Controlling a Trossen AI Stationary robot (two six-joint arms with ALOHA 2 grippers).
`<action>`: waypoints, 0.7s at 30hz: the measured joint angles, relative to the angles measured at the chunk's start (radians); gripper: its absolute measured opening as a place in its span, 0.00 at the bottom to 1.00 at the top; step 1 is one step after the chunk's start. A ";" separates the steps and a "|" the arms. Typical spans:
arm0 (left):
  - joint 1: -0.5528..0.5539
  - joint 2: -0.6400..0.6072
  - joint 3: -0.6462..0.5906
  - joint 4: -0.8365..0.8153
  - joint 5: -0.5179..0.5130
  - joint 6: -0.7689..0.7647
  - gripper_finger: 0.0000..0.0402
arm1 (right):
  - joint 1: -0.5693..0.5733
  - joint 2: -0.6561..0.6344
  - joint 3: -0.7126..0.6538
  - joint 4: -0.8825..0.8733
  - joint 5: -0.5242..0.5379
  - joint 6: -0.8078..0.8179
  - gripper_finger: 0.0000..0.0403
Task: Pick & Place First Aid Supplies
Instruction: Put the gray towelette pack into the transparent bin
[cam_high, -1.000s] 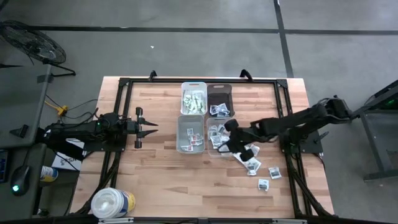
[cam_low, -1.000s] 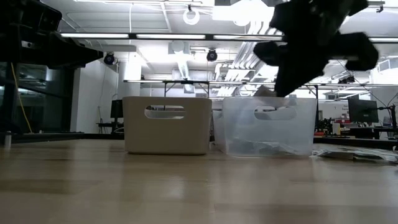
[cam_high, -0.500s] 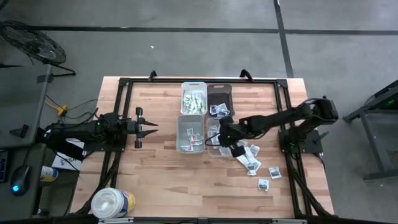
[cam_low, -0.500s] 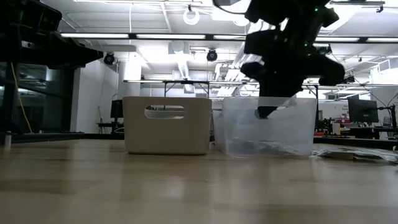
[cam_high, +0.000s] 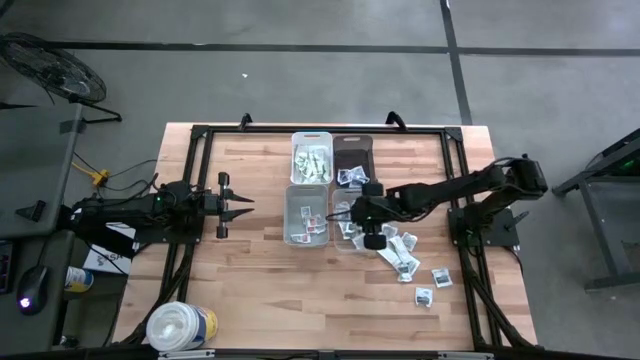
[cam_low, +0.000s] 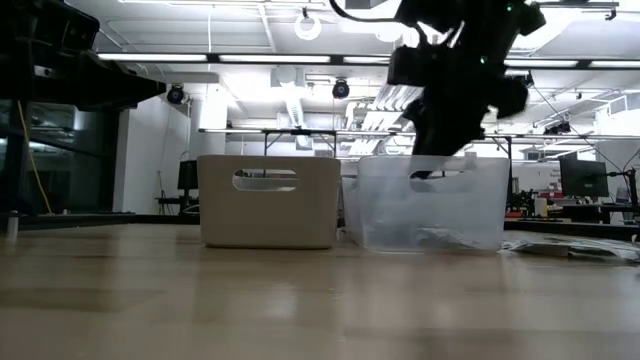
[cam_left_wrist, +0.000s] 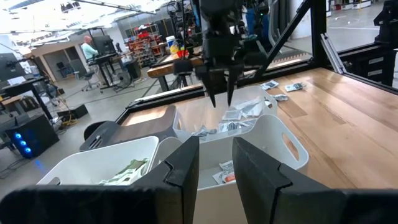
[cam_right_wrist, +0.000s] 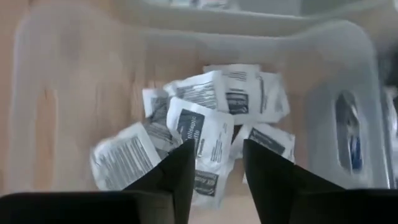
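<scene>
**Stock on the table, right arm over the clear bin**

Item 1: right gripper (cam_high: 352, 213). I have it hanging above the clear bin (cam_high: 345, 244), in the near row on the right. Its fingers (cam_right_wrist: 177, 174) stand spread with a gap between them and nothing pinched.

Item 2: packets in the clear bin (cam_right_wrist: 205, 134). A loose heap of white paper packets with dark print, overlapping one another, directly under the right gripper (several face up, print legible only as blocks).

Item 3: loose packets on the table (cam_high: 405, 258). Scattered on the wood to the right of the clear bin, a few well apart toward the near edge.

Item 4: white bin (cam_high: 306, 236), just beside the clear bin on its left, holding a few packets.

Item 5: far white bin (cam_high: 312, 139) with greenish packets; dark bin (cam_high: 353, 142) beside it.

Item 6: left gripper (cam_high: 243, 204). Parked at the table's left, well apart from the bins, fingers (cam_left_wrist: 186, 165) parted, empty.

Item 7: round tub (cam_high: 180, 326), near left corner.
</scene>
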 joint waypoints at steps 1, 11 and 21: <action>0.000 0.000 0.000 0.000 0.000 0.000 0.24 | 0.000 -0.013 0.000 -0.006 0.006 0.062 0.32; 0.000 0.000 0.000 0.000 0.000 0.000 0.24 | 0.000 -0.165 0.000 -0.237 -0.010 0.615 0.32; 0.000 0.000 0.000 0.000 0.000 0.000 0.24 | 0.057 -0.284 -0.053 -0.384 -0.131 0.949 0.32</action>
